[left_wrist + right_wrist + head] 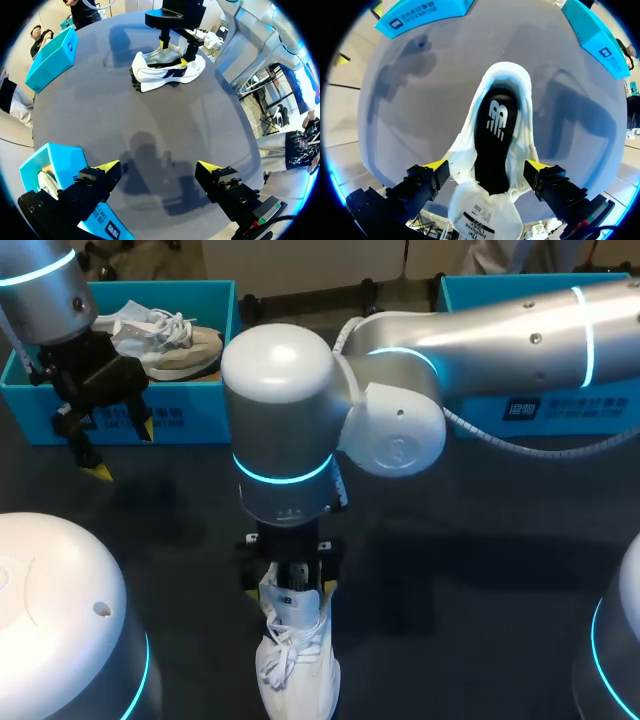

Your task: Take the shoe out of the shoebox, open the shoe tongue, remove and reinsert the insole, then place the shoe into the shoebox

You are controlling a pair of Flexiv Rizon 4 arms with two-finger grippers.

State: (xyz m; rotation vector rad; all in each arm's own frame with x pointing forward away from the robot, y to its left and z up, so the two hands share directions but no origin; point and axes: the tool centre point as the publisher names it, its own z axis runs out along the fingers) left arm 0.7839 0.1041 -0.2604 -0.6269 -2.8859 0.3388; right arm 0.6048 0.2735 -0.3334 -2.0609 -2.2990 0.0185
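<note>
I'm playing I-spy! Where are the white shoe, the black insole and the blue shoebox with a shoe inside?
white shoe (290, 658): head view, on its laces.
black insole (492, 150): right wrist view, on its middle.
blue shoebox (205, 415): head view, on its front wall.

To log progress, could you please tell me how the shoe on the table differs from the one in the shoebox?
The table shoe stands upright on the table, tongue pulled open; the boxed shoe lies in the blue shoebox. The right claw straddles the table shoe; no claw touches the boxed shoe. Both are pale, laced sneakers.
</note>
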